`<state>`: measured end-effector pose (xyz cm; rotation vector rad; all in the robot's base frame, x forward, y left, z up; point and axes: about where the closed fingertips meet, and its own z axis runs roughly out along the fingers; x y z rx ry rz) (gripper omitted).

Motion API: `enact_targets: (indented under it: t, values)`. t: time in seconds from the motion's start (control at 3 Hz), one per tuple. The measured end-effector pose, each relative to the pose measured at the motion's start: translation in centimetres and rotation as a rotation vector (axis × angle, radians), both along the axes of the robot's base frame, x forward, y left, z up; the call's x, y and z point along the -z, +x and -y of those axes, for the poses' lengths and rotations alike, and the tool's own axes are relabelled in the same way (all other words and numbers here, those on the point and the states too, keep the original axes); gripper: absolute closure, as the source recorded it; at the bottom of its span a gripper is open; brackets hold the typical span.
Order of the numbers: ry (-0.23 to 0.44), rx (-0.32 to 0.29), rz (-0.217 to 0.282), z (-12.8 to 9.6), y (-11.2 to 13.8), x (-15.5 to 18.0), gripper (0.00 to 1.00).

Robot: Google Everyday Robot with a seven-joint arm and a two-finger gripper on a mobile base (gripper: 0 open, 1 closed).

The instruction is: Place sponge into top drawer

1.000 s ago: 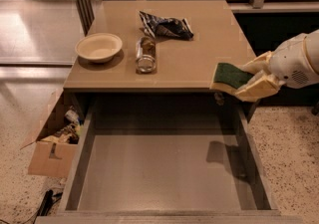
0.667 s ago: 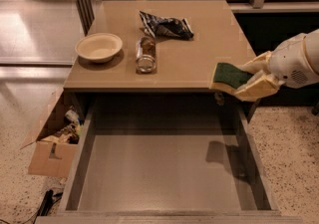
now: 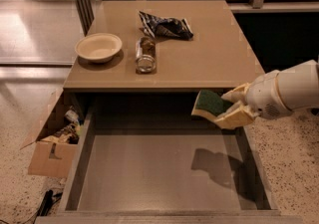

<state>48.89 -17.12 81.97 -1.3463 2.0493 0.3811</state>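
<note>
Gripper: the gripper (image 3: 225,108) dropped and slid left, from level with the front right corner of the bench (image 3: 199,58) to below its front edge, jaws pinched on the load.
Sponge: the sponge (image 3: 209,102) rode along, ending over the right side of the open top drawer (image 3: 149,178).
Shadow: the shadow (image 3: 214,163) on the drawer floor spread wider and shifted left.
Arm: the white arm (image 3: 294,91) reached further in from the right.
</note>
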Motion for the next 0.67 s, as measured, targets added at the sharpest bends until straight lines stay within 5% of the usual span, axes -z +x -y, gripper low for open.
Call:
enact_targets:
  t: [0.67]
  values:
    - [0.004,-0.002,-0.057,-5.3,-4.5,10.3,1.0]
